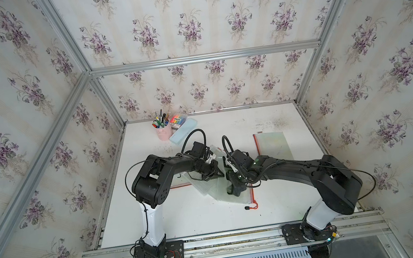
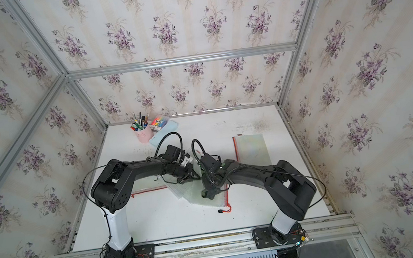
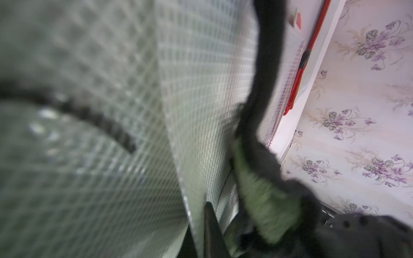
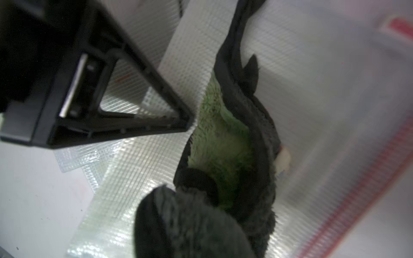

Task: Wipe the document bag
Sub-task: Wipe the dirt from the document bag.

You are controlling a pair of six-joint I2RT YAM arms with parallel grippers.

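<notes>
Now the right gripper (image 1: 235,186) clamps a green-black cloth (image 4: 223,138) onto the mesh document bag (image 1: 219,195) beneath it. The closed left gripper (image 1: 215,173) pins the bag alongside. Best to wipe flat, away from the pinned side.

At least three red-zipped mesh document bags (image 1: 273,145), one green-and-black cloth (image 4: 219,143), one pink pen cup (image 1: 164,134), one pale-blue case (image 1: 183,132).

near worktop (image 1: 173,219) lay bare; the left tool (image 1: 215,173) and right tool (image 1: 235,189) crowded the middle, a pen cup (image 1: 164,132) blocked the far left corner.
</notes>
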